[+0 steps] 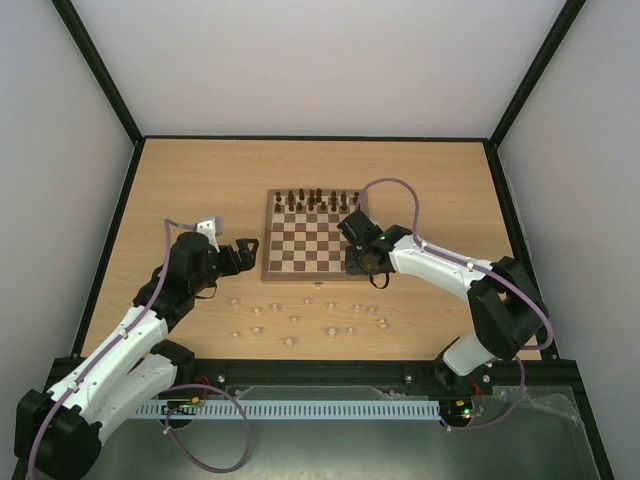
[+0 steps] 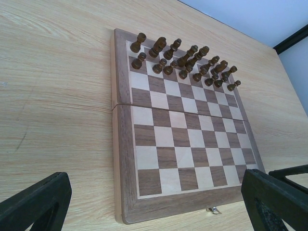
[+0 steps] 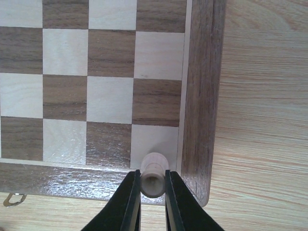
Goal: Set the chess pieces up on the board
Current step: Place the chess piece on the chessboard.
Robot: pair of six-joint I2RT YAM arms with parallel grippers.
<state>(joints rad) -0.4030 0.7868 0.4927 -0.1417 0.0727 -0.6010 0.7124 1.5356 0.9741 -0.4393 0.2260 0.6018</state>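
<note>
We pinch the first pale piece (image 3: 153,174) in our right claw (image 3: 152,185) over the five-o'clock corner of the board (image 3: 202,96), left claw (image 1: 240,254) spread, the other pale pieces (image 1: 300,320) scattered on the table (image 1: 180,180) at six o'clock.

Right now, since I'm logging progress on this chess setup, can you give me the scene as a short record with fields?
board: flat on the table, latch side towards the arms
dark pieces: crowded on the far two rows
pale pieces: scattered on the table in front of the board
right claw: shut on one pale piece, at the board's near right corner
left claw: open, holding nothing, left of the board
</note>
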